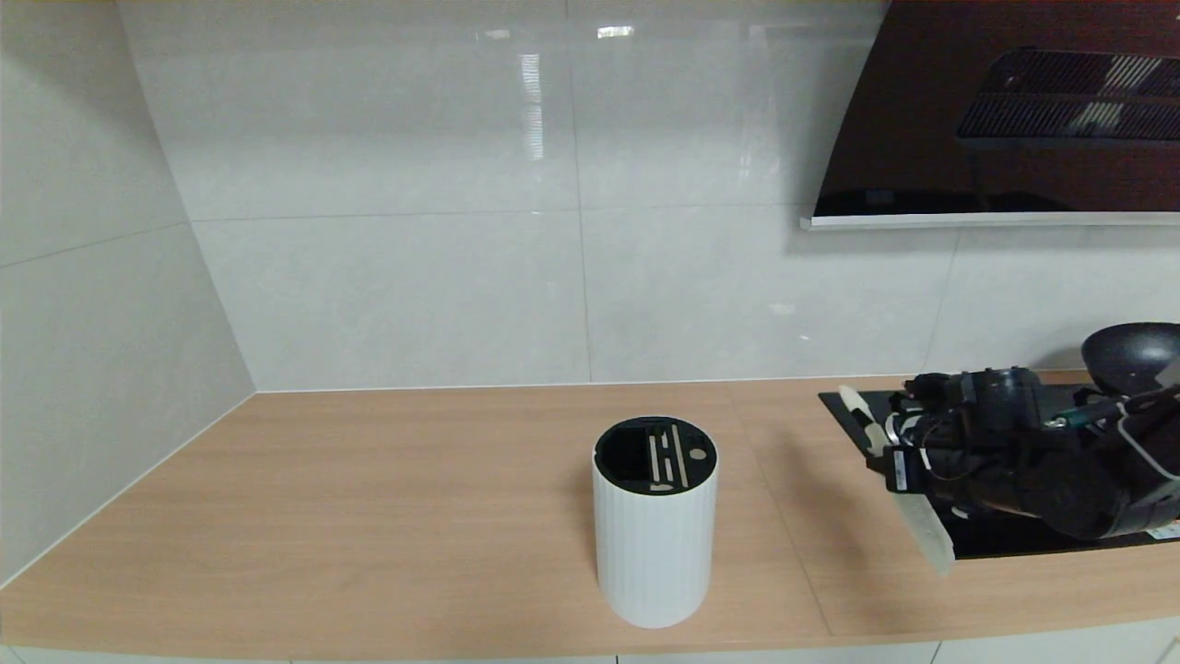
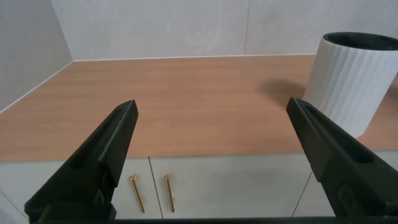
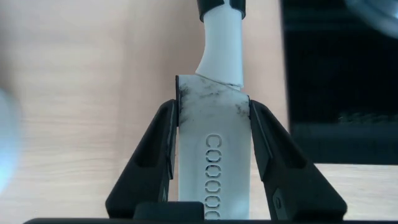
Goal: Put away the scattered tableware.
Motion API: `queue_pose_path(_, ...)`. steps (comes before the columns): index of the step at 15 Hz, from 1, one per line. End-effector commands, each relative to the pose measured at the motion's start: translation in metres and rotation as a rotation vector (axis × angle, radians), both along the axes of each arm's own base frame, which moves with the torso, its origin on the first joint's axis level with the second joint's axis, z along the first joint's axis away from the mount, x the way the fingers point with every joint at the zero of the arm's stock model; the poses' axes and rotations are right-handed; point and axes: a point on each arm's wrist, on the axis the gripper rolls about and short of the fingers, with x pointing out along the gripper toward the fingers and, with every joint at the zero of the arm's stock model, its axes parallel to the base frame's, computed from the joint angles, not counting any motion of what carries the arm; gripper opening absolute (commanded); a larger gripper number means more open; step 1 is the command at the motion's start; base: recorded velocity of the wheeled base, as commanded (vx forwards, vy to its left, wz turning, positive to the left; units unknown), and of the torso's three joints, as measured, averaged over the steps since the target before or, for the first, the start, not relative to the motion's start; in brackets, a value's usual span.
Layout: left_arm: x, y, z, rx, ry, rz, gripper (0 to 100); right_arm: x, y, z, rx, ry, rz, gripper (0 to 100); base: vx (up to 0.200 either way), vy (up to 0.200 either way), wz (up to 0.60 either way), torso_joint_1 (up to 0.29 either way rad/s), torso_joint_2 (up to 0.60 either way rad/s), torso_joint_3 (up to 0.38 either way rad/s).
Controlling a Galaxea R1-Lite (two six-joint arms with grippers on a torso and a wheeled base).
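Nearest, by the counter's [image 1: 369, 516] front edge, the left tool [image 2: 211, 162] hangs with its jaws spread wide and nothing between them. The white ribbed holder [image 1: 654, 544] stands just to its right. Farther right, the right tool [image 1: 899, 452] is clamped on a white knife [image 1: 926, 530], held clear above the counter at the near left corner of the black cooktop [image 1: 1005, 546]. The right wrist view has the fingers [image 3: 155, 149] pressing the two long edges of the flat blade [image 3: 214, 155] just short of the handle. The knife's long axis runs from far left to near right and slopes. The handle end sits higher and farther away, and the blade end droops toward the near right, away from the holder. The step in hand looks like carrying the knife left to the holder's slotted black top [image 1: 668, 456]. To do it well, the wrist should turn until the blade points straight down, with its flat face lined up with one of the long slots. It should then come down from directly above, slowly. An edge-on pinch may let the blade pivot if its tip catches the rim. A dark pot [image 1: 1129, 355] sits at the far right, well clear of that path.
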Motion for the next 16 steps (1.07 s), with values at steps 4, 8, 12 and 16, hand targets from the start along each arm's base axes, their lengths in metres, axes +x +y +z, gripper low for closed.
queue_pose_path(4,-0.006,-0.005,0.062,-0.037,0.009,-0.356,100,-0.054,0.033,0.111,0.072,-0.268,0.112,0,0.0,0.0,0.0,0.0,0.0,0.0)
queue_pose_path(8,0.074,-0.016,0.126,-0.097,0.31,-0.654,100,-0.073,0.072,0.167,0.12,-0.374,0.258,0,0.0,0.0,0.0,0.0,0.0,0.0)
queue_pose_path(12,0.19,-0.047,0.152,-0.104,0.372,-0.818,100,-0.084,0.103,0.189,0.156,-0.418,0.365,0,0.0,0.0,0.0,0.0,0.0,0.0)
queue_pose_path(16,0.241,-0.1,0.145,-0.332,0.454,-0.949,100,-0.109,0.129,0.184,0.145,-0.389,0.429,0,0.0,0.0,0.0,0.0,0.0,0.0)
